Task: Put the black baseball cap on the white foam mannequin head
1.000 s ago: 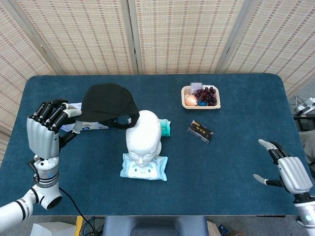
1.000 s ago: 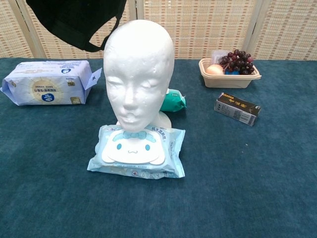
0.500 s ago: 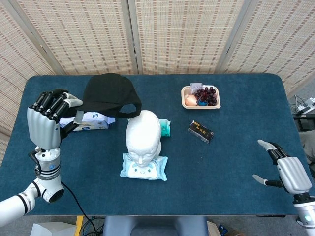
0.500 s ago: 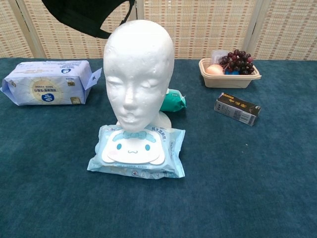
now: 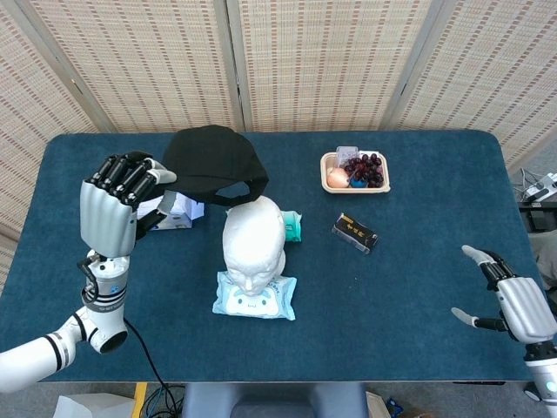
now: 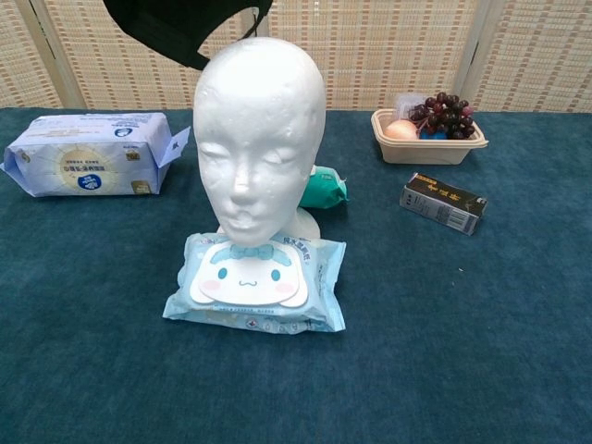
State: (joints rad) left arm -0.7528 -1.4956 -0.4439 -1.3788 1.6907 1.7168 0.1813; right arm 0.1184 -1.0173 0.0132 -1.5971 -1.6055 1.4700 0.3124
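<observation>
The left hand [image 5: 111, 209] has its fingers curled around the edge of the black baseball cap [image 5: 211, 163], holding it aloft to its right, just behind and above the crown of the white foam mannequin head [image 5: 253, 239]. To seat it well, I'd say carry the cap further right and forward until the opening sits squarely over the crown, then lower gently so the light head doesn't tip. The right hand [image 5: 519, 305] waits far off, fingers spread, holding nothing.

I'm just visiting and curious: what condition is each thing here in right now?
black baseball cap: held up in the air by the left hand, not yet on the head
white foam mannequin head: upright, bare
left hand: raised, gripping the cap's edge
right hand: fingers spread, holding nothing
cartoon wipes pack: flat in front of the head, closed
fruit tray: holding grapes
small dark box: lying flat
</observation>
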